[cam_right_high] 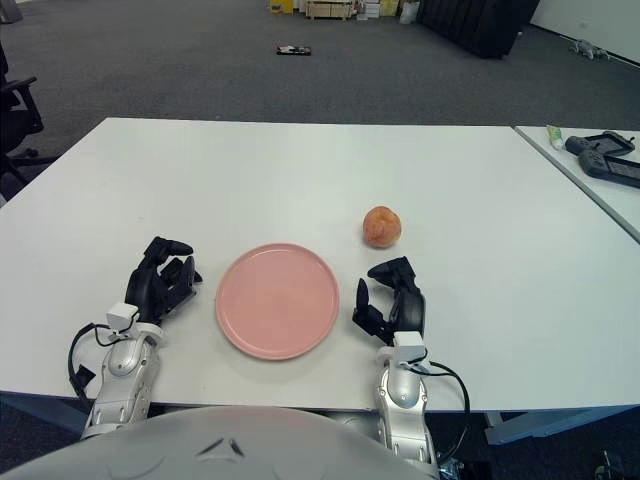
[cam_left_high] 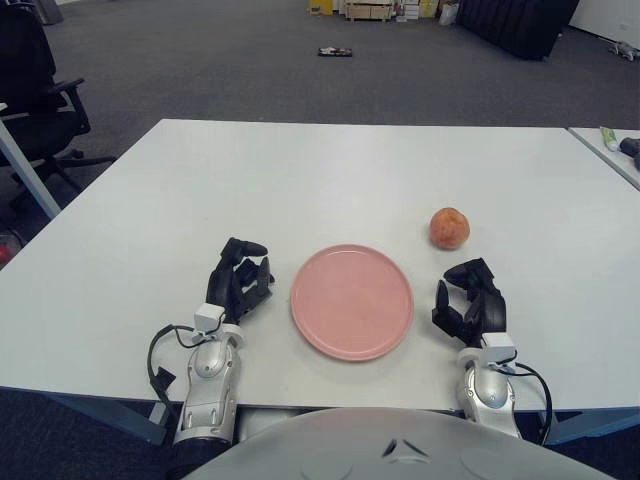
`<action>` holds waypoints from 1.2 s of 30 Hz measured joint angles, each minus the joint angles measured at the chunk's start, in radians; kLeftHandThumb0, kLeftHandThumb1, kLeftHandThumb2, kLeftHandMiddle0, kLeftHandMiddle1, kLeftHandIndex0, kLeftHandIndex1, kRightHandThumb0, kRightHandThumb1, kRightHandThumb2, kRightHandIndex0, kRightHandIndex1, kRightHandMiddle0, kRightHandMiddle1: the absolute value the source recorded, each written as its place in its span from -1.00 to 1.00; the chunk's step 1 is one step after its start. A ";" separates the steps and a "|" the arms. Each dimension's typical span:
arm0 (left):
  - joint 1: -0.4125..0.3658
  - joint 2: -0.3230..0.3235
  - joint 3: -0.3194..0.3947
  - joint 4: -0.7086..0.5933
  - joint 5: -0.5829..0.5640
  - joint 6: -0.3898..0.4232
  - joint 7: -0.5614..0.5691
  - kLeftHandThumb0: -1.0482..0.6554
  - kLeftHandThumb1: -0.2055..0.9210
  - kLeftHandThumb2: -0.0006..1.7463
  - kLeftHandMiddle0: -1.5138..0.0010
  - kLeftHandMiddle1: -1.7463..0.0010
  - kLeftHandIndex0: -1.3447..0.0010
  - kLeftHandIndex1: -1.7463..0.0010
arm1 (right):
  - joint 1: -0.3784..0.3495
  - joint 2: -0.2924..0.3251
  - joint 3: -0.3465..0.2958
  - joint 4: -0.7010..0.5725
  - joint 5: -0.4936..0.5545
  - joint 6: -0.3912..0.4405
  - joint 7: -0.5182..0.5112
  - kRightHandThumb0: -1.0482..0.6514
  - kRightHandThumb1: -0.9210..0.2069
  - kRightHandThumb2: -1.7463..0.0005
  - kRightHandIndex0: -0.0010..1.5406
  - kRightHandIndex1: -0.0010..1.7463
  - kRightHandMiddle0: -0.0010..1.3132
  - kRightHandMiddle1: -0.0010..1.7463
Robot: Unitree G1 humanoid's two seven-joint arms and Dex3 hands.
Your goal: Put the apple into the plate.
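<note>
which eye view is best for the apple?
Right eye view: the apple sits nearer the frame's middle, unoccluded, with clear table between it and the right hand just below. The left eye view shows the same apple whole too, only further toward the right, beyond the pink plate.

1. You are looking at an office or lab-type workroom, not a home: grey carpet [cam_left_high: 250, 70] covers the whole open floor.
2. The work surface is a plain white table [cam_left_high: 300, 180], with a second white table [cam_right_high: 590, 190] set just beside it on the right.
3. A black swivel office chair [cam_left_high: 35, 90] stands at the left.
4. Stacked boxes [cam_left_high: 370, 10] and dark panels [cam_left_high: 520, 25] line the far wall.
5. A black handheld device [cam_right_high: 605, 160] lies on the second table.
</note>
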 measured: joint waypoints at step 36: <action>-0.003 0.000 -0.001 0.000 0.007 0.001 0.010 -0.21 0.60 -0.04 0.12 -1.00 0.51 -1.00 | -0.106 -0.004 -0.027 -0.045 -0.063 0.005 -0.075 -0.18 -0.95 0.35 -0.71 0.37 -0.69 1.00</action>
